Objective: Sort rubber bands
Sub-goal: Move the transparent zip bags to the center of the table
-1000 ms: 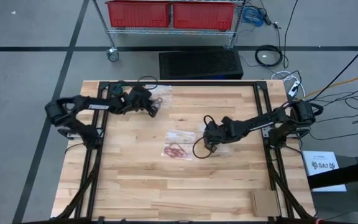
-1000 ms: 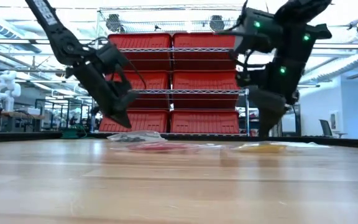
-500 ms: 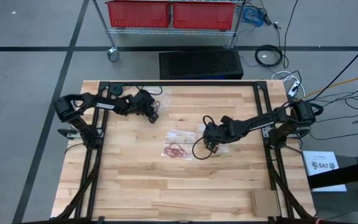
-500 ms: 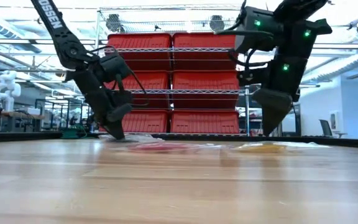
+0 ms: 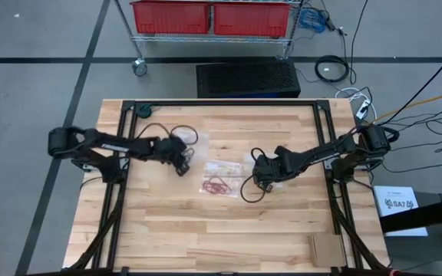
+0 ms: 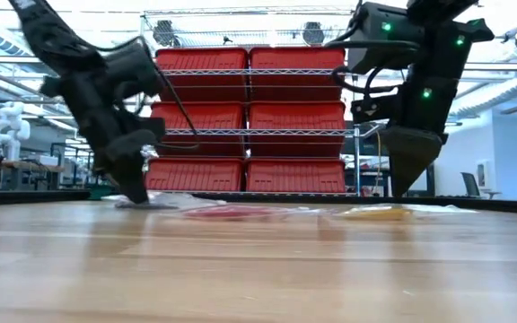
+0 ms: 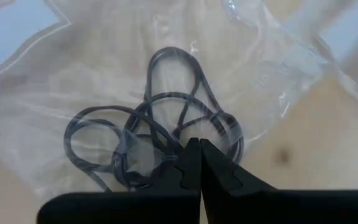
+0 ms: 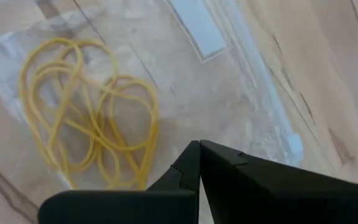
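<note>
Three clear flat bags lie on the wooden table. One holds black rubber bands [image 7: 160, 124]; it lies under my left gripper [image 5: 181, 163], which is shut with its tips down at the table [image 6: 138, 196]. One holds yellowish bands [image 8: 86, 112] and lies mid-table [image 5: 225, 165]. One holds red bands [image 5: 219, 185] just left of it. My right gripper [image 5: 261, 182] is shut and empty, hovering a little above the yellow bag. My left gripper comes slanting down from the table's left, its shut fingertips [image 7: 191, 152] on the clear bag over the tangle of black bands [image 7: 166, 146]. The bag lies flat on the table. The fingertips hide whether they pinch the film or only press on it.
Black frame rails [image 5: 322, 138] run along the table's edges. A loop of black cable [image 5: 249, 190] hangs by my right gripper. A cardboard piece [image 5: 327, 247] lies at the near right corner. Bare wood spreads across the table's near half.
My left gripper has moved from the far left part of the table toward the near edge and gone down to the tabletop. The bag of black bands has slid along the table with it. My right gripper has stayed about where it was.
</note>
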`<state>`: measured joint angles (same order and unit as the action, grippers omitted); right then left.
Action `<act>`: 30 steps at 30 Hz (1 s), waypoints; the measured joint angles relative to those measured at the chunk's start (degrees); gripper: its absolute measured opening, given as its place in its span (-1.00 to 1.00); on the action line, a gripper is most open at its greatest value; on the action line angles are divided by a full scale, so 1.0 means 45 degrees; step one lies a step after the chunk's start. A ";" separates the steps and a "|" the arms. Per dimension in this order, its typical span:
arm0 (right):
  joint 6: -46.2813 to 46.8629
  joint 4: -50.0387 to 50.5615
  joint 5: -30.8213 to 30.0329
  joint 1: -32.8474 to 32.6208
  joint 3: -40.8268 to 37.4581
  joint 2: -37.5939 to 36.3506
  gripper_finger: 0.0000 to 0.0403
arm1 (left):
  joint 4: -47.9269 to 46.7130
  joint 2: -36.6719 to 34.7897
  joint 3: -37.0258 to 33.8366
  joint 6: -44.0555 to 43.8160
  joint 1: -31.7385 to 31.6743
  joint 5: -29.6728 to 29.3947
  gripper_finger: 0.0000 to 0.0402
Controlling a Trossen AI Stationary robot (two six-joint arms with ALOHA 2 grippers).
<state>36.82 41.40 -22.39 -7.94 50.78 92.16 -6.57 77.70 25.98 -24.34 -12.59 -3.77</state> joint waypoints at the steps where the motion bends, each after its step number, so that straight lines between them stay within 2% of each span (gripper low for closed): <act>1: 0.0004 0.0005 0.0000 -0.0063 0.0004 0.0000 -1.00 | -0.0033 -0.0201 -0.0175 -0.0374 0.0384 -0.0069 -0.99; 9: 0.0107 -0.0466 0.0133 -0.0310 0.0005 -0.0024 -1.00 | -0.1276 -0.1513 -0.0750 -0.3039 0.3044 -0.1260 -0.99; 18: -0.1736 -0.5682 0.1054 -0.0504 0.0010 -0.0039 -1.00 | -0.1475 -0.1629 -0.0763 -0.5451 0.5378 -0.2256 -0.99; 25: -0.2070 -0.6005 0.1056 -0.0311 0.0012 -0.0039 -1.00 | -0.1415 -0.1630 -0.0763 -0.7060 0.6967 -0.2846 -0.99; 30: -0.2332 -0.6631 0.1069 -0.0311 0.0010 0.0031 -1.00 | -0.1263 -0.1635 -0.0757 -0.7604 0.7609 -0.3023 -0.99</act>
<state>26.33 11.57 -17.58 -9.34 50.83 92.30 -12.25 70.34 22.57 -58.56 21.66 -17.38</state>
